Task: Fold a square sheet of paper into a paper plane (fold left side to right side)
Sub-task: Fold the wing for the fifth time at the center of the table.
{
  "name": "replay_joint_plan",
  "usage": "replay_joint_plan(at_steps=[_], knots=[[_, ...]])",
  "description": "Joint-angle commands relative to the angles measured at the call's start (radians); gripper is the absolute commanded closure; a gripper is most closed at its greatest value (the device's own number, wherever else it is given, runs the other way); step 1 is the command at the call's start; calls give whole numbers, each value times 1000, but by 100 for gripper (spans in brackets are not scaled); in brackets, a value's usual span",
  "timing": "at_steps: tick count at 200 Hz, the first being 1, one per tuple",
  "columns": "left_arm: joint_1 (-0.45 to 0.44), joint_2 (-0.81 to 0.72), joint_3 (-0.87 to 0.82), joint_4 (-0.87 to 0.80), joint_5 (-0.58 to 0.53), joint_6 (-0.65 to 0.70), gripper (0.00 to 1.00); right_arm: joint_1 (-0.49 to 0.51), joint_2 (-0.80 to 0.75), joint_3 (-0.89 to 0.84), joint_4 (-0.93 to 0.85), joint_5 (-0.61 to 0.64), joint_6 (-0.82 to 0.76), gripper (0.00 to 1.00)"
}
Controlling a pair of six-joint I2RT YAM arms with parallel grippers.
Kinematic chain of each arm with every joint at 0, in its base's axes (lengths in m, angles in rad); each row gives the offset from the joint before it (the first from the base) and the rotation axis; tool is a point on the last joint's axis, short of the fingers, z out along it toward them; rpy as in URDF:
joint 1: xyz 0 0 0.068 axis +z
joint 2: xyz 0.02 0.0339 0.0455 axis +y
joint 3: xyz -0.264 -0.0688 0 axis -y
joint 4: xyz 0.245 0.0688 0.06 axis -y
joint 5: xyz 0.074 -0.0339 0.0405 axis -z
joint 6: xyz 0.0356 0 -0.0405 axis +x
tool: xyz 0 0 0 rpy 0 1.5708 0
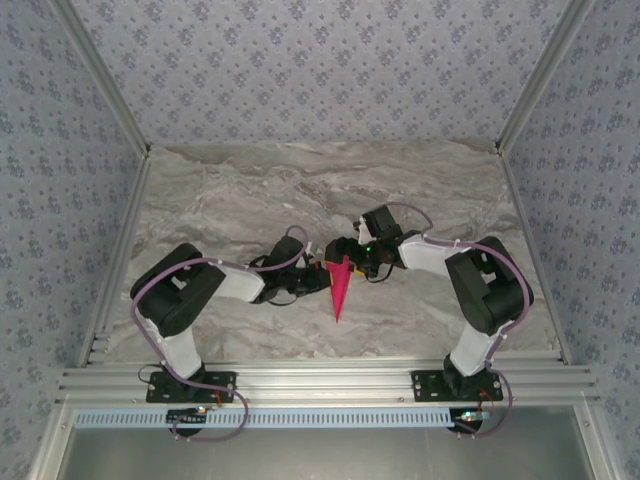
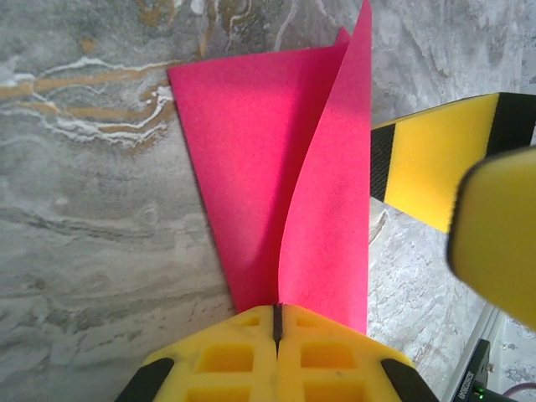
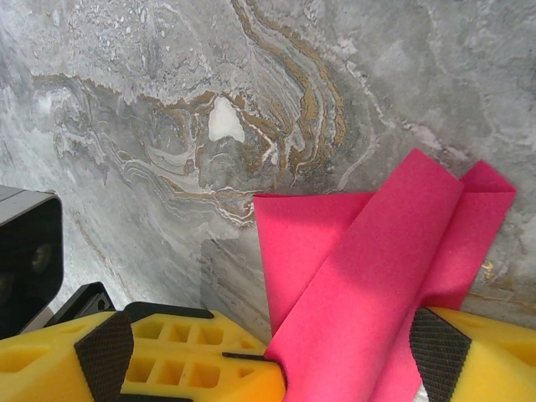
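The magenta-pink sheet of paper (image 1: 340, 287) lies on the marble table as a slim dart, its tip toward the arm bases. In the left wrist view one flap (image 2: 331, 201) stands up off the flat layer (image 2: 243, 159). My left gripper (image 2: 277, 316) is shut, and the flap's lower edge runs into the seam between its yellow fingers. My right gripper (image 3: 343, 368) is open at the paper's wide far end, with a lifted fold (image 3: 377, 276) lying loosely between its two fingers. Its yellow fingers (image 2: 435, 159) show beside the flap in the left wrist view.
Both grippers meet over the table's middle (image 1: 335, 265). Aluminium rails (image 1: 320, 385) run along the near edge and patterned walls close the other three sides. Bare marble (image 1: 300, 190) stretches behind the grippers. The left arm's dark camera housing (image 3: 25, 251) sits close at the right gripper's left.
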Motion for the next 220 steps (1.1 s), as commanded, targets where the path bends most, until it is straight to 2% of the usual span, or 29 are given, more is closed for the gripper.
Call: replay_joint_plan(at_steps=[1, 75, 145, 166, 176, 204, 220], knots=[[7, 17, 24, -2, 7, 22, 100, 21, 49, -9, -82, 22, -19, 9], [6, 51, 18, -1, 2, 22, 100, 24, 23, -8, -63, 15, -26, 9], [6, 57, -5, 10, -6, 14, 100, -3, -140, 12, -114, 89, -79, 6], [5, 59, -4, 12, -7, 15, 100, -4, -173, 1, -125, 99, -79, 9], [5, 57, -4, 13, -6, 15, 100, -3, -174, -5, -119, 88, -78, 15], [7, 56, -5, 7, -9, 15, 100, 6, -126, -8, -83, 26, -52, 51], [7, 54, -4, 4, -11, 16, 100, 18, -86, 8, -72, 8, -45, 65]])
